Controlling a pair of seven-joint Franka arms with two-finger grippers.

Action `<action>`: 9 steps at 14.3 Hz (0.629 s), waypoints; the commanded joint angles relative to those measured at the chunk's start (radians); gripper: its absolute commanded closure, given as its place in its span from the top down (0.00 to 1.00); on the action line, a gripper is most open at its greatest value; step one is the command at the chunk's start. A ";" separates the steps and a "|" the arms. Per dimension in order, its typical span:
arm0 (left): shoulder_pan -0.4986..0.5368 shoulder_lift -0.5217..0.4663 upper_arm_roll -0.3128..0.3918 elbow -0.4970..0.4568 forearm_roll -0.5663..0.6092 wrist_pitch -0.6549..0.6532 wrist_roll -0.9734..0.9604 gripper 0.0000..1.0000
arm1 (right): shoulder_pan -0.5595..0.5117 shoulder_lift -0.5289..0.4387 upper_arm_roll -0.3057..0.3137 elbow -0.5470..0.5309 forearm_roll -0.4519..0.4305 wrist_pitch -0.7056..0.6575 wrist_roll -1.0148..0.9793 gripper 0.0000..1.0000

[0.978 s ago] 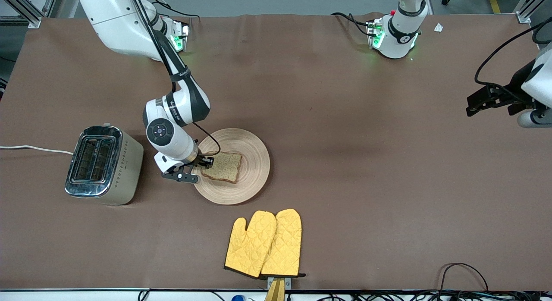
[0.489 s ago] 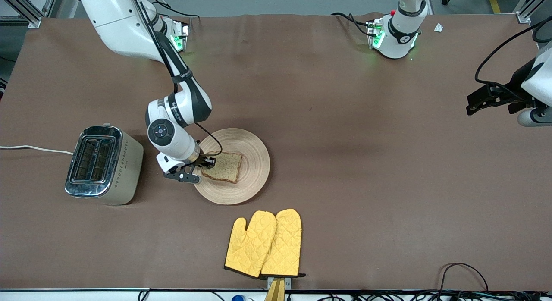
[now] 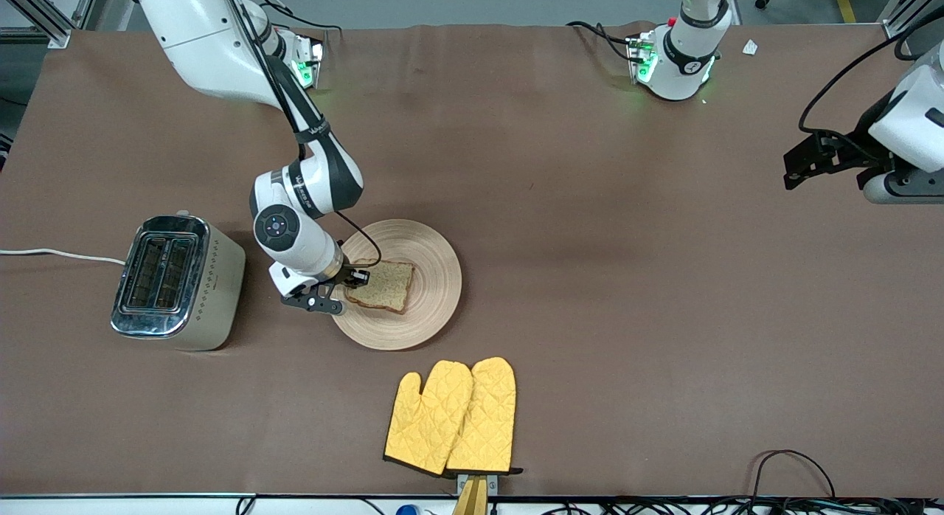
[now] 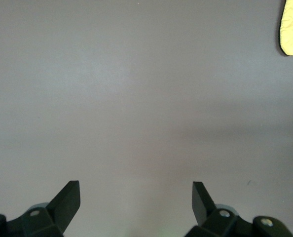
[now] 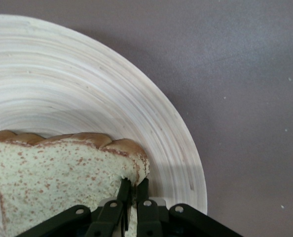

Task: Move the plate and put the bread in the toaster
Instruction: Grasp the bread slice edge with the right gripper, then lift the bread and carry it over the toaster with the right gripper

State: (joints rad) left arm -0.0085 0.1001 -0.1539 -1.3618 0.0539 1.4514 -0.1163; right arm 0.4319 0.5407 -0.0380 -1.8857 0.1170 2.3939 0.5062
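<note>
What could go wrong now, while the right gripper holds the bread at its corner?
1. The right gripper pinches the bread only at one corner near the crust, so the slice may tear or sag when lifted.
2. Most of the slice lies on the plate; a sideways pull may drag the plate.
3. The toaster slots are narrow; a slice hanging from one corner may catch on the chrome top.
The left gripper waits open over bare table.

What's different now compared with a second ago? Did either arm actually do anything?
The left gripper, open over bare table, drifted up toward the robots' bases. The right gripper closed on the bread, its arm shifting only slightly. The bread, plate, toaster and yellow mitts stayed put.
</note>
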 commanded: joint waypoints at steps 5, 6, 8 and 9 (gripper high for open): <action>-0.004 0.000 0.048 -0.013 -0.011 0.020 0.032 1.00 | 0.002 -0.100 0.004 0.210 0.021 -0.362 0.003 0.00; 0.001 0.000 0.048 -0.013 -0.026 0.020 0.032 1.00 | 0.004 -0.100 0.003 0.285 0.015 -0.442 0.008 0.00; 0.024 -0.003 0.047 -0.031 -0.037 0.056 0.035 1.00 | 0.004 -0.096 -0.003 0.403 -0.050 -0.579 0.003 0.00; 0.028 -0.005 0.047 -0.040 -0.048 0.084 0.047 1.00 | 0.002 -0.096 0.000 0.433 -0.148 -0.608 -0.001 0.00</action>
State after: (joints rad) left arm 0.0017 0.1077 -0.1089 -1.3740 0.0326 1.4860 -0.0968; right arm 0.4327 0.4302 -0.0371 -1.5299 0.0716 1.8554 0.5059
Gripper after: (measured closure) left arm 0.000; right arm 0.912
